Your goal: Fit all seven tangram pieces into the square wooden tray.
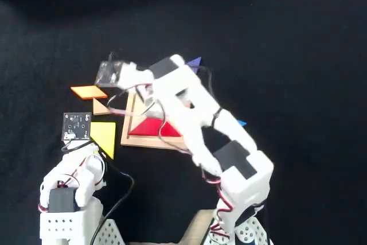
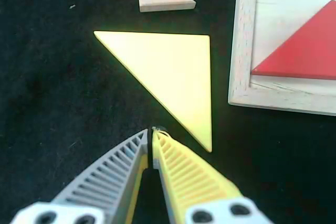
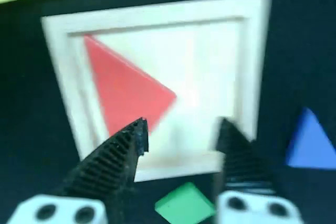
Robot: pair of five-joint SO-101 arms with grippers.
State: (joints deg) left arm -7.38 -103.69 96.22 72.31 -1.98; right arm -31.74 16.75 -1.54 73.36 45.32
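While hovering over wooden tray [image 3: 157,11], right gripper [image 3: 182,128] fingers apart, left gripper [image 2: 153,132] fingers together by yellow triangle [image 2: 173,66] left of tray: early placing, only red triangle [image 3: 123,90] seated; next probably calls for grasping another piece.

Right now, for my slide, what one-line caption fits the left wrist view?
Shut left gripper just short of the yellow triangle, which lies beside the tray holding a red triangle.

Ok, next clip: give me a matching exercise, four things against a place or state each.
Things:
1. red triangle
2. yellow triangle
3. left gripper
4. right gripper

Place or state:
A. open
B. inside the tray
C. shut
D. on the table, outside the tray

Pairs: 1-B, 2-D, 3-C, 4-A.
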